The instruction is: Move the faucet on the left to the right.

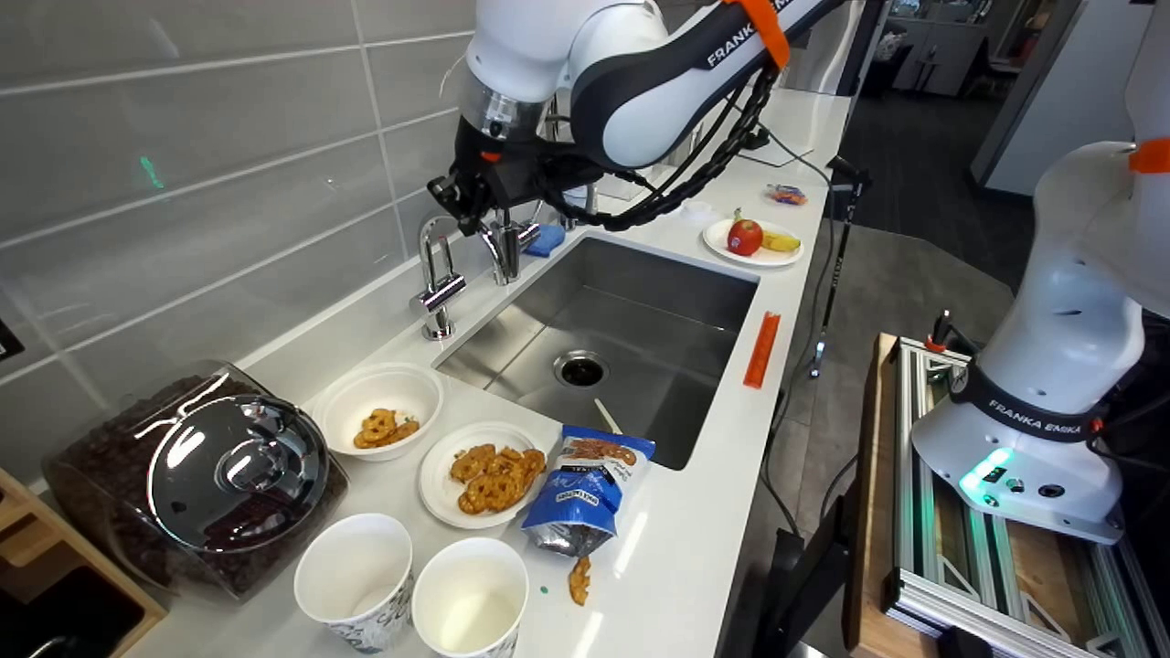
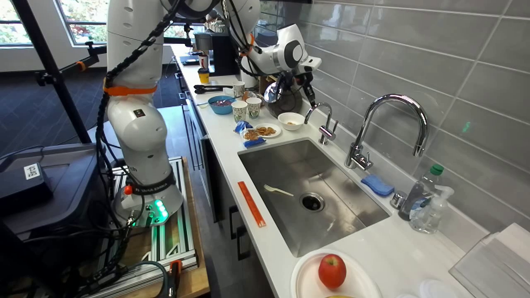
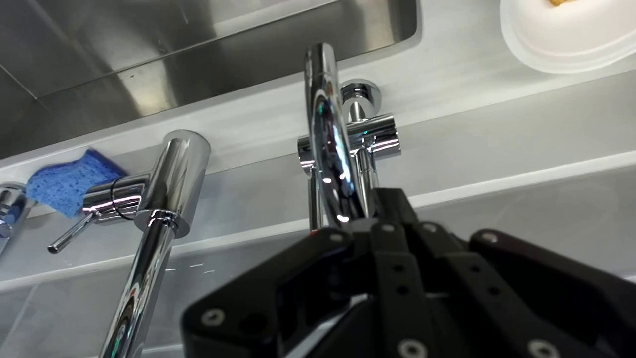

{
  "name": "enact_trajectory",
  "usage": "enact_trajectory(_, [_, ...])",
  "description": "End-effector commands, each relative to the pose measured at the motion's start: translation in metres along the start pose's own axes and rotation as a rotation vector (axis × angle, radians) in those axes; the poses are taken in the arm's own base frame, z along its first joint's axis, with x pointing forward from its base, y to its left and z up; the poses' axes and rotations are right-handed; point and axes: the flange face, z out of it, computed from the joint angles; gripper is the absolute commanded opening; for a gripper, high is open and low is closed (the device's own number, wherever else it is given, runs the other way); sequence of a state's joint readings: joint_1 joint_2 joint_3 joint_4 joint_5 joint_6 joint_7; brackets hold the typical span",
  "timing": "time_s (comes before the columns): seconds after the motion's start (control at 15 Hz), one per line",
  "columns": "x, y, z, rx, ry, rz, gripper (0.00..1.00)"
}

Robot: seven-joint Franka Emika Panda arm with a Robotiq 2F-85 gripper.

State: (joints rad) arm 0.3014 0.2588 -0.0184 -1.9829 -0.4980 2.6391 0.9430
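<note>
The faucet, the short chrome one, shows in both exterior views (image 1: 439,294) (image 2: 327,131) and large in the wrist view (image 3: 328,144). In the wrist view its curved spout reaches toward the sink edge. My gripper (image 3: 392,204) has its fingers together beside the spout, on the bowl side. It is at the spout's top in both exterior views (image 1: 460,217) (image 2: 311,100). Whether it touches the spout I cannot tell. The gripper hides part of the spout. Nothing shows between the fingers.
The tall gooseneck faucet (image 2: 383,111) stands beside the short one, also in the wrist view (image 3: 171,179). The tiled wall (image 1: 192,201) rises close behind. A white bowl (image 2: 292,120) and a pretzel plate (image 1: 448,503) stand beside the sink (image 1: 585,265). A blue sponge (image 3: 69,181) lies behind it.
</note>
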Motion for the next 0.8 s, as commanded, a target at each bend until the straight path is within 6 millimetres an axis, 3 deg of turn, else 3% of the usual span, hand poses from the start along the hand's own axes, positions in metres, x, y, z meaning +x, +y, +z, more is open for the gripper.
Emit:
enact_trajectory(0.0, [0.007,0.024,0.011,-0.045,0.002,0.062,0.0])
enact_trajectory(0.73, [0.022,0.062,0.024,-0.1,0.042,0.157,0.0])
